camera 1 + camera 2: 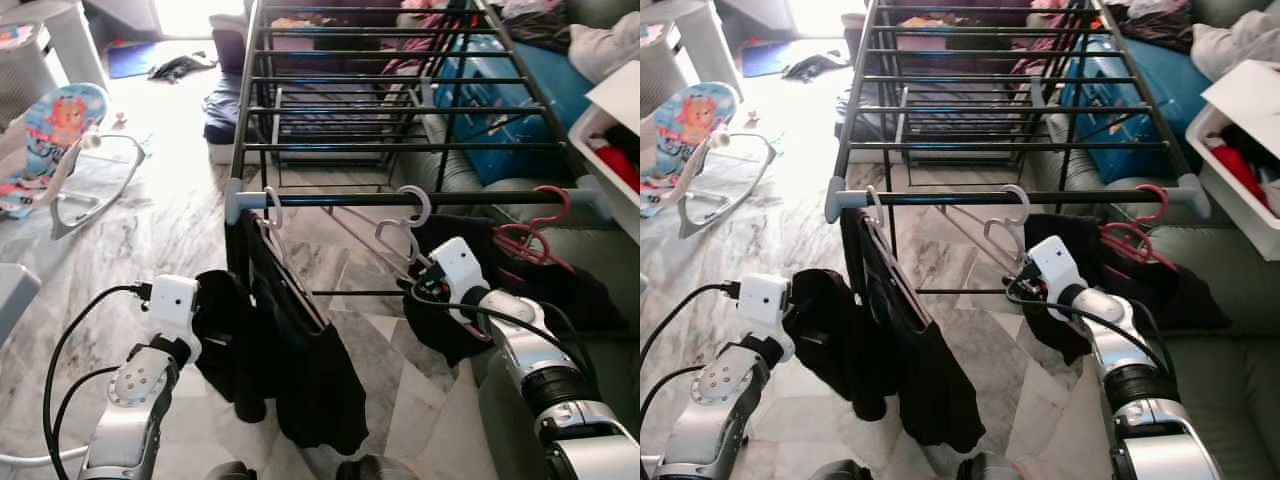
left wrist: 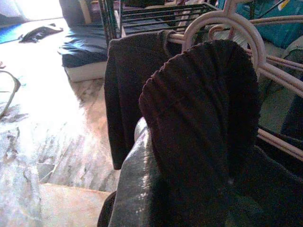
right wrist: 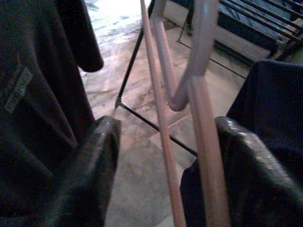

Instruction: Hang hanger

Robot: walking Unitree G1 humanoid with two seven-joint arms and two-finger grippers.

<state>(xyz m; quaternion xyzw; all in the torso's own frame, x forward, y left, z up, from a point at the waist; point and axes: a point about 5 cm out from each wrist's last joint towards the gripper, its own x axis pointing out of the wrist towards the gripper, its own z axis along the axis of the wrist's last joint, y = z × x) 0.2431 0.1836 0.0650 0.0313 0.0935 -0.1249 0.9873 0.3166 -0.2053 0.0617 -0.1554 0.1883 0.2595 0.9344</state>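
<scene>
Nearest me, my right pincer [image 3: 161, 156] stands open around the pale hanger [image 1: 405, 235], hooked on the drying rack [image 1: 400, 198]. Left pincer [image 2: 189, 156] is buried in dark clothes [image 1: 290, 340]; I can't tell its state.

Two silver jointed arms, each carrying a white boxy wrist camera [image 1: 172, 303] fed by looping black cables [image 1: 62, 352], end in grippers with glossy black fingers [image 3: 90, 175].

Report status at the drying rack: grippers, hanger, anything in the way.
Right gripper open around pale hanger, hook over front rail. Left gripper among black garment. Red hanger hangs alongside.
</scene>
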